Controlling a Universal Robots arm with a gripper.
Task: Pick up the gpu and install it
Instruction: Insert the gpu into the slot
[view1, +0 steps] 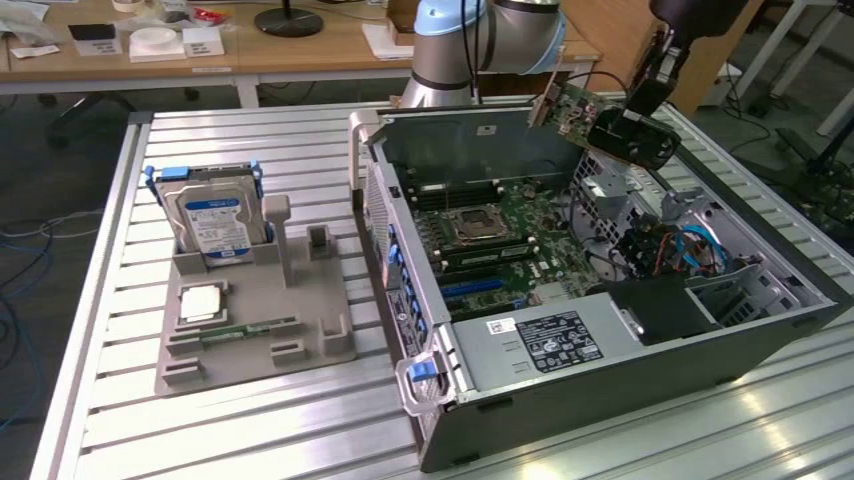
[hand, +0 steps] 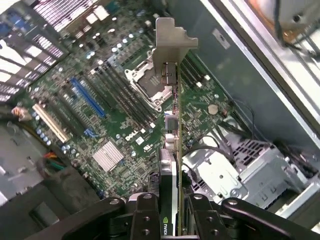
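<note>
gpu held aloft over the open case: alignment to be watched

The gpu is found clamped edge-on in the gripper, whose fingers are closed narrowly on the cooler end of the card. The silver bracket points away from the wrist. In the exterior view the card is seen tilted, high over the open computer case and well clear of the motherboard.

The step in hand is judged to be the carry towards the blue slot. For this to be done well, the card's lower edge should be brought parallel with the slot and the bracket kept off the case wall. The blue cables should be avoided. A skewed approach is judged liable to strain the connector.
</note>
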